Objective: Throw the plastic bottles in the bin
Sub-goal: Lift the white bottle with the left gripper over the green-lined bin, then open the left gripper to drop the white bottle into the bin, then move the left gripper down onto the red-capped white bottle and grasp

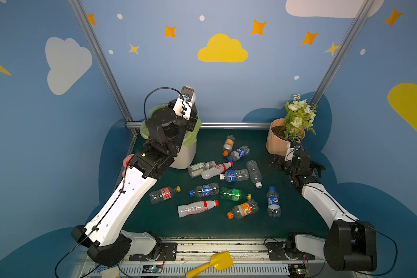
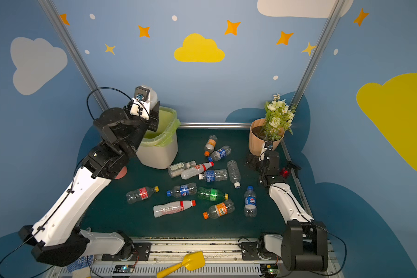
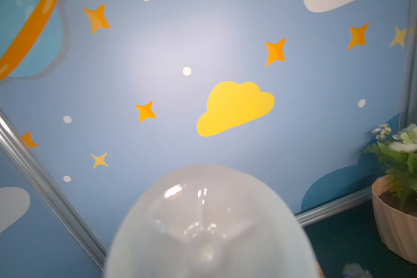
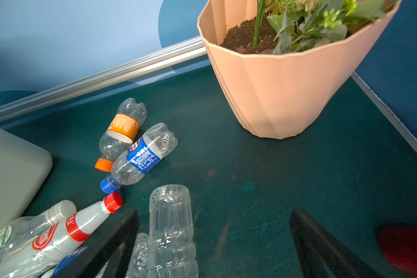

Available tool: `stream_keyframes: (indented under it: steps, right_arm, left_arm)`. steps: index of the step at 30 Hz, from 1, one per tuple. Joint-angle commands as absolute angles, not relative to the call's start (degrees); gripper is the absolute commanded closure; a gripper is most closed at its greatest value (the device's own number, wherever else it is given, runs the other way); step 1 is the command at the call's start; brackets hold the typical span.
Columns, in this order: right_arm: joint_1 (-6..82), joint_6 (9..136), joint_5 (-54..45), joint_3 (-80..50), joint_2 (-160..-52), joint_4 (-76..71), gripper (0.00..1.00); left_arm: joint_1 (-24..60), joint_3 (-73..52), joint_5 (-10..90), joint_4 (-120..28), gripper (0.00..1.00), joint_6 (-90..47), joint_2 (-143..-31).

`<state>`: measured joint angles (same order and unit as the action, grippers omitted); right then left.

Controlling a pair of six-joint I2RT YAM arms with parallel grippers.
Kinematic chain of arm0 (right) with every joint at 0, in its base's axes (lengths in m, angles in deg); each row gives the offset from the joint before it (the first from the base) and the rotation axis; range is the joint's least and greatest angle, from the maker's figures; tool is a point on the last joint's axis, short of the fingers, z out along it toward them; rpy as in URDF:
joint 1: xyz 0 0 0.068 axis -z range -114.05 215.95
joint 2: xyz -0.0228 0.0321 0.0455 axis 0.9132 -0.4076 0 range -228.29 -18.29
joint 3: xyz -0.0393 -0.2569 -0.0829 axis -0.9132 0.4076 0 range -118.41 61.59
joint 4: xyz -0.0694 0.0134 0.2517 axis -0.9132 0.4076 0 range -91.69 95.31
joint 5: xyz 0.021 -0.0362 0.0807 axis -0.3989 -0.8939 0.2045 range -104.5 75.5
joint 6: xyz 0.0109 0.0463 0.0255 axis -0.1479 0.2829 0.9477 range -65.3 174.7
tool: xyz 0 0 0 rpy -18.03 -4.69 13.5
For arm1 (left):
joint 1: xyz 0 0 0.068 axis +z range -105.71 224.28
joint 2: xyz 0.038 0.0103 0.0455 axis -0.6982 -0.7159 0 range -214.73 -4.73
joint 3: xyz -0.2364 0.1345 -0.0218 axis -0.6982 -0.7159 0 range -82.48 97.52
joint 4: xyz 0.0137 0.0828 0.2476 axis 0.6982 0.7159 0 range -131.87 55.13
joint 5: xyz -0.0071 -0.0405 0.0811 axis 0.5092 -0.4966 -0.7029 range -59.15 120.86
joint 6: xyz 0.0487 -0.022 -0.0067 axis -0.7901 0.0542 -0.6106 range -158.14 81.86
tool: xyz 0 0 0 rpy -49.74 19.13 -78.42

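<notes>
My left gripper (image 1: 187, 100) is raised over the bin (image 1: 185, 156), a white wastebasket with a light-green bag. It is shut on a whitish plastic bottle (image 1: 192, 95) that points upward. The bottle's base (image 3: 207, 228) fills the lower middle of the left wrist view and hides the fingers. Several plastic bottles lie on the dark green mat, among them a green one (image 1: 234, 193) and an orange-labelled one (image 1: 243, 209). My right gripper (image 4: 217, 240) stands open low beside the flowerpot. A clear label-less bottle (image 4: 171, 228) lies on the mat between its fingers (image 4: 121, 240), close to one of them.
A peach flowerpot (image 1: 277, 142) with white flowers stands at the back right, just behind the right gripper. A red spray bottle (image 2: 285, 172) sits at the right edge by the right wrist. A yellow scoop (image 1: 217, 262) lies on the front rail.
</notes>
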<state>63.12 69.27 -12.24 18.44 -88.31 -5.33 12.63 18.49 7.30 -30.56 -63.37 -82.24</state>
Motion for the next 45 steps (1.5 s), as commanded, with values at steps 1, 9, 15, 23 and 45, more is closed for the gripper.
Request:
stream_keyframes:
  steps: [1, 9, 15, 23, 45]
  right_arm:
    - [63.1, 69.18, -13.7, 19.26, -85.79, -4.32, 0.03]
    - [63.12, 68.41, -15.08, 19.23, -83.56, -3.25, 0.03]
    - [63.2, 69.23, -14.96, 20.11, -84.08, -4.4, 0.03]
    - [63.22, 69.3, -14.48, 20.19, -85.7, -5.03, 0.03]
    - [63.21, 69.59, -13.79, 19.53, -87.98, -4.61, 0.03]
  left_arm:
    - [18.9, 20.54, 11.74, -32.78, 0.5, -56.73, -86.64]
    - [26.78, 35.68, 19.88, -16.65, 0.01, -47.13, -96.78]
    - [18.65, 30.83, 16.15, -28.66, 0.0, -58.9, -86.7]
    - [7.89, 18.56, 7.8, -17.02, 0.0, -66.07, -80.19]
    - [-8.84, -8.27, 13.2, 24.92, 0.01, -48.51, -91.51]
